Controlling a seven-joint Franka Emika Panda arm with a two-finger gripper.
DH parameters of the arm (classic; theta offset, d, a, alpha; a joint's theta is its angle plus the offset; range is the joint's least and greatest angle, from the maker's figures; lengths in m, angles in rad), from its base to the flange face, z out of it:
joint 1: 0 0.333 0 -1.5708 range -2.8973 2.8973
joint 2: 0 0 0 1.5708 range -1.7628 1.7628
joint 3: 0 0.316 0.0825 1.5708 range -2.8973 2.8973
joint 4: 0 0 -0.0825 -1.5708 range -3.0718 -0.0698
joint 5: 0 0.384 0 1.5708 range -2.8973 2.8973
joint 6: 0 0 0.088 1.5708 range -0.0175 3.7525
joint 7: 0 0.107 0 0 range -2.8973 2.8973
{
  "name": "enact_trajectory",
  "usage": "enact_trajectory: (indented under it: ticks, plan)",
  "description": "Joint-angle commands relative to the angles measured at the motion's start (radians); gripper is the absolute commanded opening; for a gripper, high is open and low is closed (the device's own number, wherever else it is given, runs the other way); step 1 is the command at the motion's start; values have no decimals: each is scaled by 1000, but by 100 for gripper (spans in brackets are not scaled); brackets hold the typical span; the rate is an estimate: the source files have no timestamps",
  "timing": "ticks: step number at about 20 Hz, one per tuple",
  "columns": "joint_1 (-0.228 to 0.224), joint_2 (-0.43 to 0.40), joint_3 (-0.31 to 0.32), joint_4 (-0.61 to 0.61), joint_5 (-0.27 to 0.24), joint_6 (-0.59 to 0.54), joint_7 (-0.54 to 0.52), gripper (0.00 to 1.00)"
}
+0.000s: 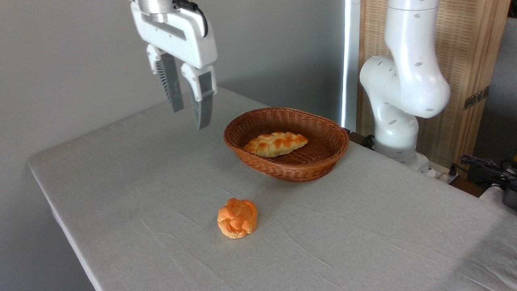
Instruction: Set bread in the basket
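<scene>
Now the bread [276,144] is seen lying inside the basket [323,161], so the empty, parted gripper [188,117], up at left, is best kept clear.

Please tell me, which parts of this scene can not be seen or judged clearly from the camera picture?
- Robot arm: its upper links leave the top edge, so its full pose is cut off.
- Braided loaf: its underside is hidden, as the basket's near wall covers the floor under it.
- Flower-shaped bun: its far side faces away.
- Cables at right: cut by the edge, too small to identify.
</scene>
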Motion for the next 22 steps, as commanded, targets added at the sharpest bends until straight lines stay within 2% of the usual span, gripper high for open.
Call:
enact_trajectory:
  ticks: [1,4,6,8,17,20,22]
  plan:
    - [77,16,-42,36,10,29,27,100]
    - [95,1,-77,10,11,30,24,100]
    - [137,-51,-124,-73,13,90,19,100]
    - [143,-100,-123,-142,14,109,22,100]
    - [143,-94,-102,-136,40,73,50,100]
    - [143,-70,-53,-87,39,43,54,100]
    - [143,-42,-50,-46,40,38,53,100]
